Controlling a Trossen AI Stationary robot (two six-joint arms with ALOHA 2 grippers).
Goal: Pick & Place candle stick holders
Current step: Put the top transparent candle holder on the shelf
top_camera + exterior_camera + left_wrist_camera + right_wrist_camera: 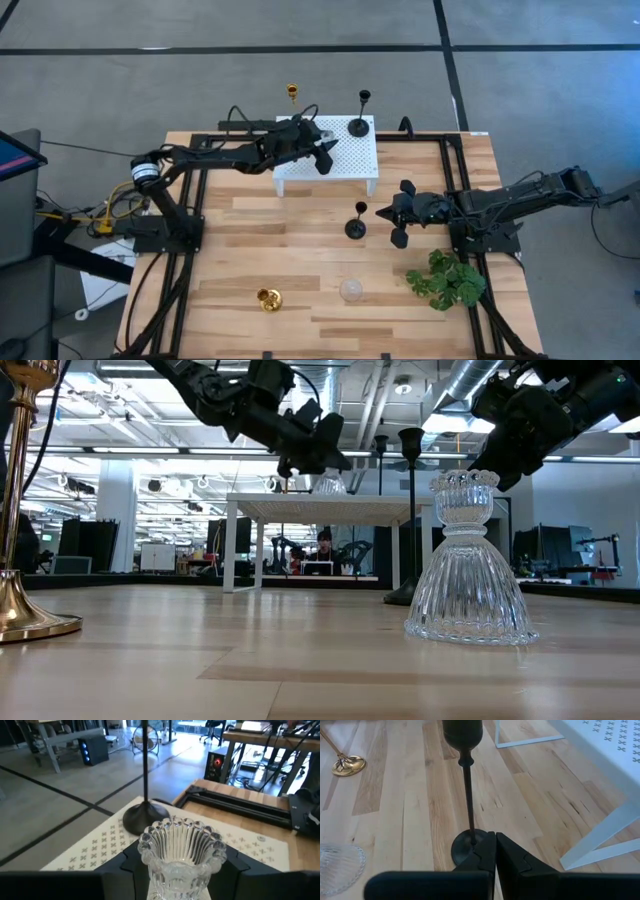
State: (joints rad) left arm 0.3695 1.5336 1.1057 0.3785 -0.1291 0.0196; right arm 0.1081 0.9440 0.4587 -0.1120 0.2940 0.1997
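My left gripper (322,150) hovers over the white perforated platform (350,165), part open around a clear glass holder (180,847). A tall black holder (358,126) stands by its base on the platform's far side. A second tall black holder (355,226) stands on the table in front of the platform. My right gripper (382,213) is shut, just to its right. A squat glass holder (350,290) and a gold holder (268,298) stand near the table's near edge. Another gold holder (291,92) shows by the platform's far left corner, its base hidden. My left gripper straddles the glass holder just below its scalloped cup (177,870), one finger on each side. The fingers slant down from the table's left. The holder stays upright over the platform (328,485); I cannot tell whether its foot rests on it. My right gripper's shut fingertips (487,845) stand beside the black holder's stem, slanting down, from the table's right. I cannot tell whether they touch it.
A green leafy plant (448,280) sits at the table's near right, close under the right arm. Dark arm frames run along the table's left and right sides. Bare wood lies between the platform and the near holders.
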